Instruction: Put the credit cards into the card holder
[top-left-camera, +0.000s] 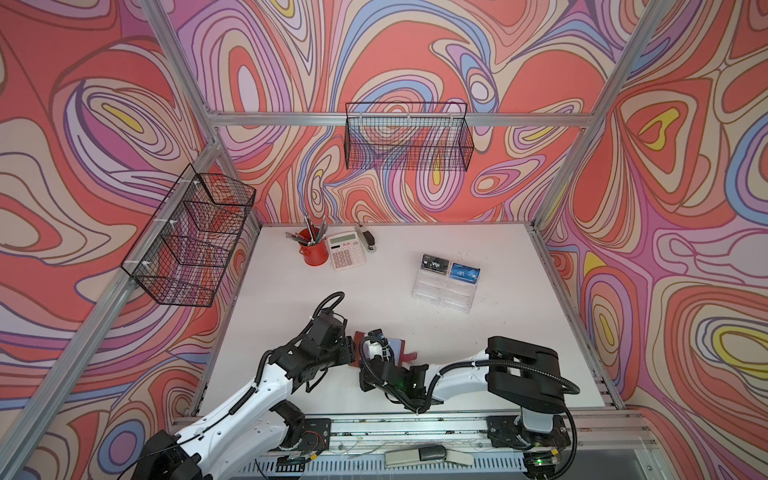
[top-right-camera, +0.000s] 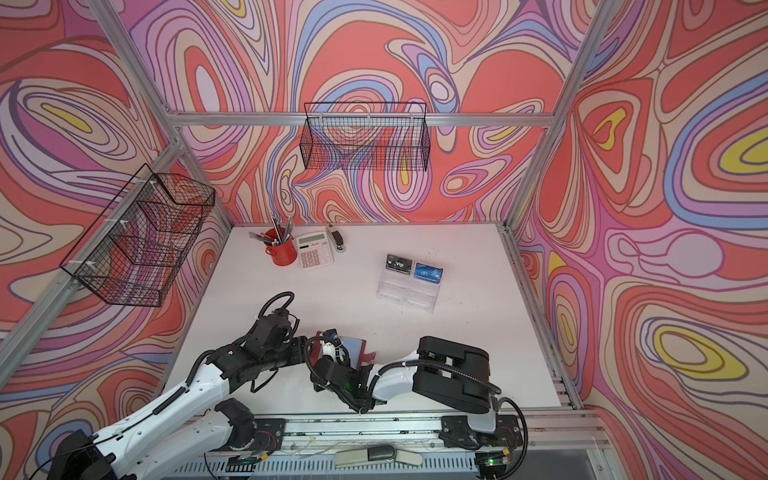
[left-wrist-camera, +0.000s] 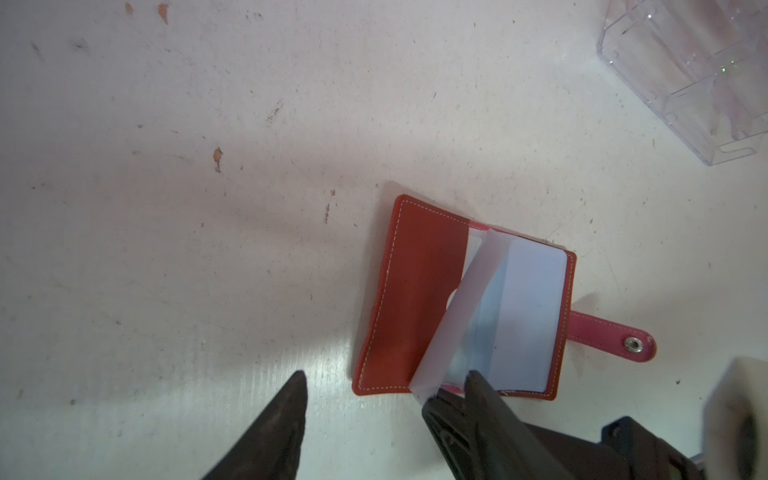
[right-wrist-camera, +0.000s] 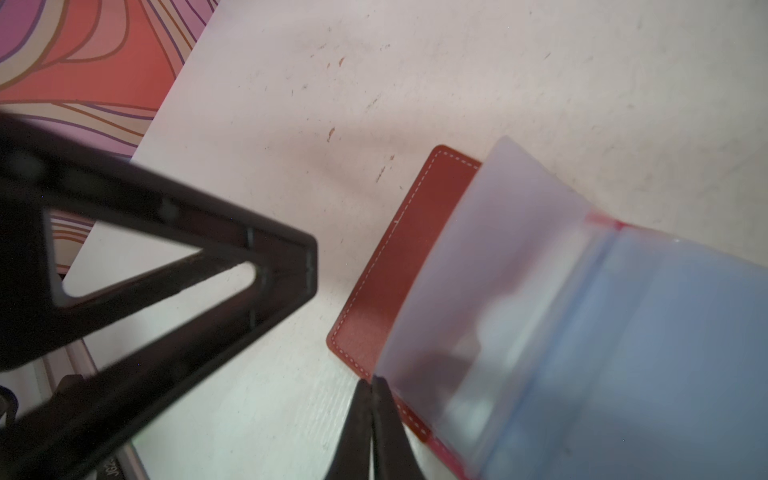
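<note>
The left pincer (left-wrist-camera: 385, 374) is released, its jaws spread wide at the near edge of the card holder (left-wrist-camera: 419, 291). One finger (left-wrist-camera: 293, 411) hangs over the bare table (left-wrist-camera: 166, 249) just beside the red cover. The other finger's tip sits at the bottom edge of the plastic sleeves. The card holder lies open on the white table near the front, between the two arms. One frosted sleeve (left-wrist-camera: 465, 307) is raised off the stack and tilts toward the left cover. The strap (left-wrist-camera: 611, 336) with its metal snap sticks out flat on the holder's right side.

The right pincer (right-wrist-camera: 371, 384) is clenched, its tips pressed together on the lower corner of the raised sleeve.

Farther back and to the right, well apart from the holder, a clear stand (top-left-camera: 440, 297) carries a black card (top-left-camera: 435, 264) and a blue card (top-left-camera: 465, 273). They sit side by side in its rear tier, with the black one on the left.
</note>
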